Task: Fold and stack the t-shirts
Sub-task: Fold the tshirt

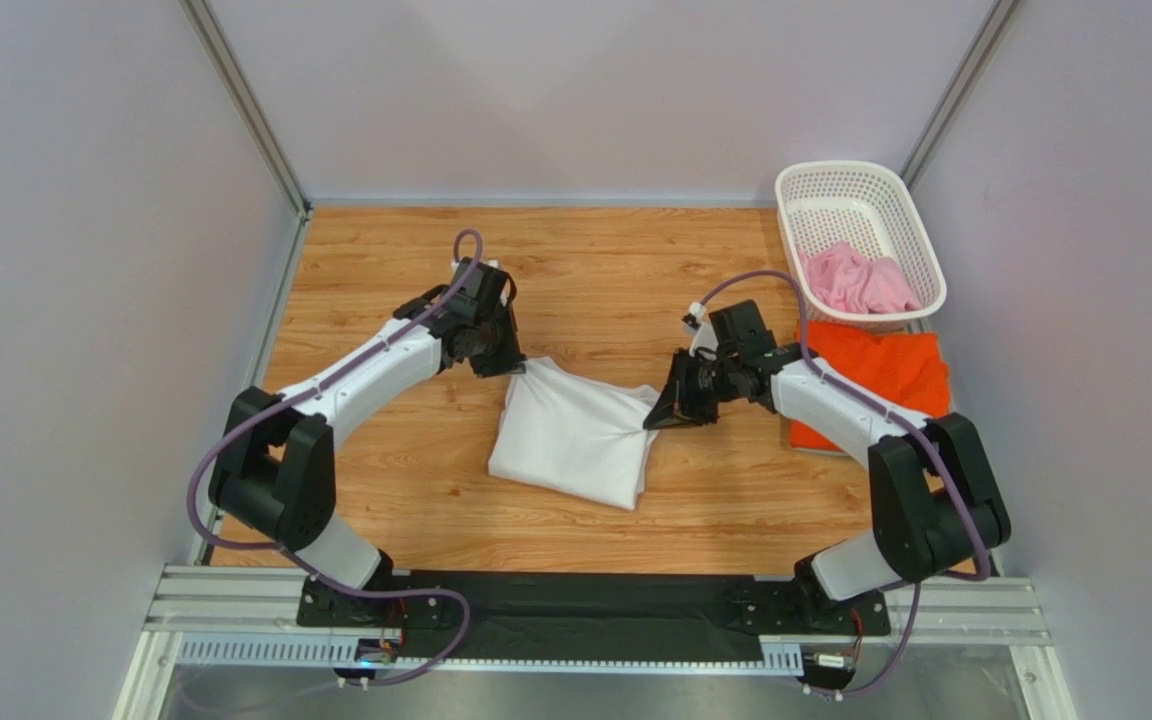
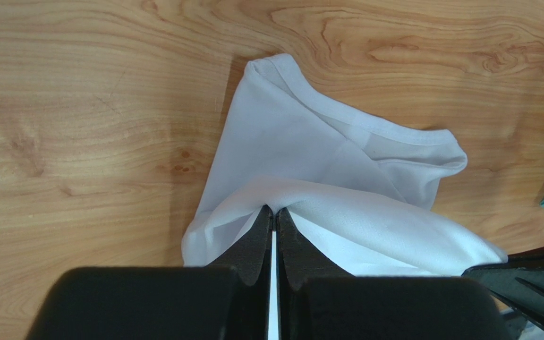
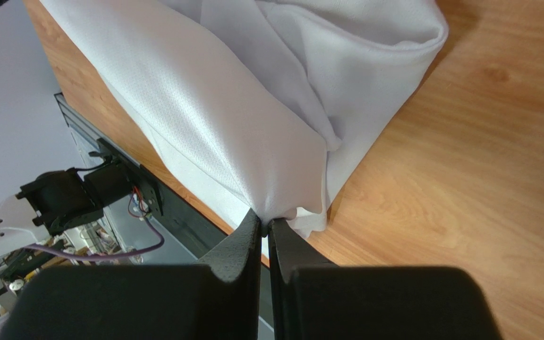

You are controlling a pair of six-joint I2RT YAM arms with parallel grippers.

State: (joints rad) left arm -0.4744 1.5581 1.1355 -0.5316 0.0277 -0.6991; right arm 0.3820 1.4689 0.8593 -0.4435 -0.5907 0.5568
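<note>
With left tool and right tool each pinched on a corner of the soft white cloth t-shirt, seemingly half-folded mid wooden desk, lift both evenly, draw taut, lay edge on edge.

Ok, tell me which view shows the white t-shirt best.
Top external: the whole white t-shirt shows, part-folded on the table. The left wrist view gives only one end, pinched by the left gripper; the right wrist view shows only a close-up fold.
</note>
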